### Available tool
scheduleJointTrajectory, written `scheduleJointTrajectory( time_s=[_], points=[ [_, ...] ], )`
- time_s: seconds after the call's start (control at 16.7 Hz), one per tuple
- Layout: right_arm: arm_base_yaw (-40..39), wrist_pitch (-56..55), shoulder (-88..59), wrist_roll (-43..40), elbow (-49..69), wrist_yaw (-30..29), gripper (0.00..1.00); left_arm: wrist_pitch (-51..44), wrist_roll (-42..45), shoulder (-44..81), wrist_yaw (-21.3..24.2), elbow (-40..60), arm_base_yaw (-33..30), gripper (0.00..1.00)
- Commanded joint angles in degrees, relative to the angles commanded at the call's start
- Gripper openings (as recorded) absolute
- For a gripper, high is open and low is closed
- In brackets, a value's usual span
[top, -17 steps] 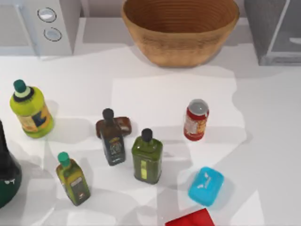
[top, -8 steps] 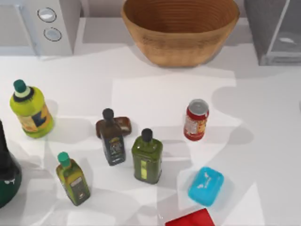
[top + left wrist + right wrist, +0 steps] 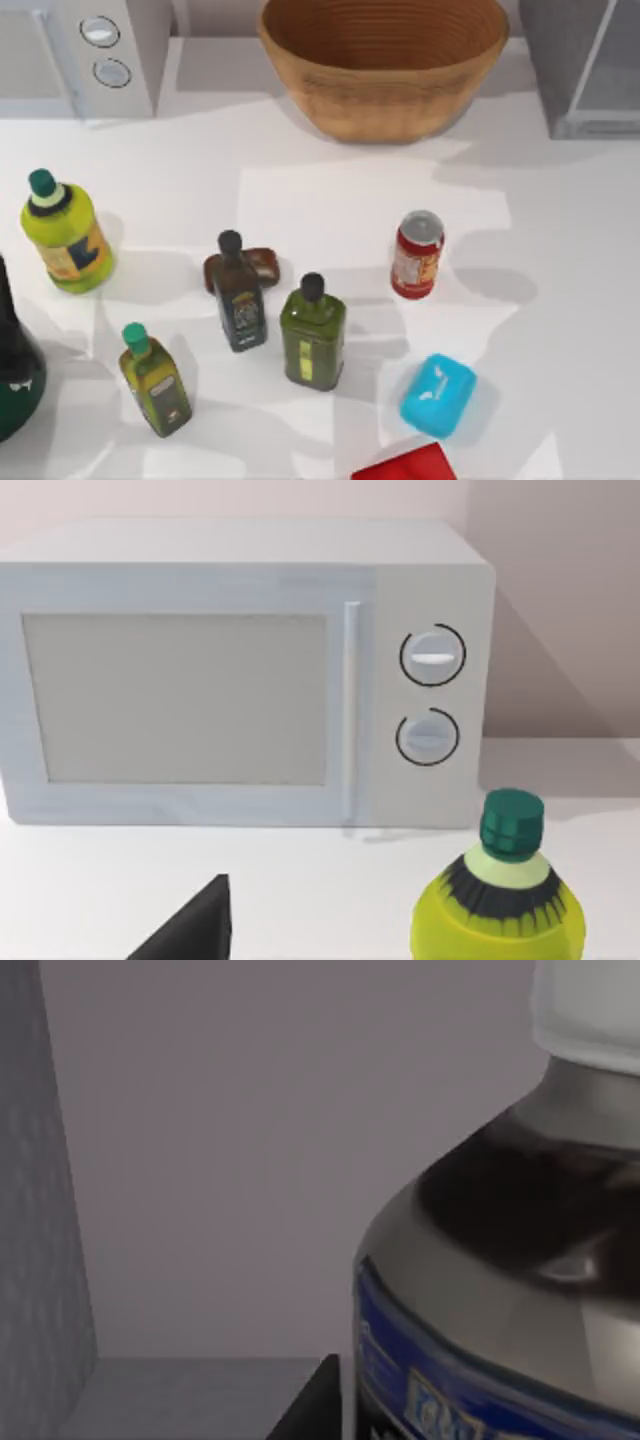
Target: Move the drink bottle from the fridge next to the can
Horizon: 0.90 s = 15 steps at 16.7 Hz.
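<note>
Inside the grey boxy fridge point(image 3: 585, 65) at the table's far right corner, the right wrist view looks close on the tall drink bottle point(image 3: 510, 1260) with dark liquid, white cap and blue label band, standing against the grey inner wall; whether the right gripper is open or holds anything, I cannot tell. The small red can point(image 3: 417, 254) with its silver top stands upright on the white table point(image 3: 330, 200), right of the olive-green bottles.

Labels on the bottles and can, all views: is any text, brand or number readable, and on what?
None reads.
drink bottle: blue label band with marks, too blurred.
can: whitish patch, illegible.
yellow-green bottle: coloured label, illegible.
olive-green bottles: labels too small.
white appliance: knobs unmarked.
</note>
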State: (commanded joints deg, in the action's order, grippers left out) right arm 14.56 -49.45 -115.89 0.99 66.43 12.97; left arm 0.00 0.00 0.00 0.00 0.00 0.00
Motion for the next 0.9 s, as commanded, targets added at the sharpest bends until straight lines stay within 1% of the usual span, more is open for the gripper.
scheduleJointTrajectory(
  time_s=[0.18, 0.36, 0.48, 0.78, 0.9],
  points=[
    [1.42, -3.53, 6.89, -0.05, -12.19, 1.42, 0.00, 0.00, 0.00, 0.00, 0.00, 0.00, 0.00, 1.00],
    [2.69, -6.57, 12.80, -0.14, -20.54, 2.58, 0.00, 0.00, 0.00, 0.00, 0.00, 0.00, 0.00, 1.00],
    [3.19, -7.78, 14.94, -0.16, -23.07, 3.02, 0.00, 0.00, 0.00, 0.00, 0.00, 0.00, 0.00, 1.00],
    [2.81, -7.95, 14.89, -0.06, -23.35, 2.90, 0.00, 0.00, 0.00, 0.00, 0.00, 0.00, 0.00, 1.00],
    [0.85, -9.92, 14.29, 0.00, -24.58, 0.92, 0.00, 0.00, 0.00, 0.00, 0.00, 0.00, 0.00, 1.00]
  ],
)
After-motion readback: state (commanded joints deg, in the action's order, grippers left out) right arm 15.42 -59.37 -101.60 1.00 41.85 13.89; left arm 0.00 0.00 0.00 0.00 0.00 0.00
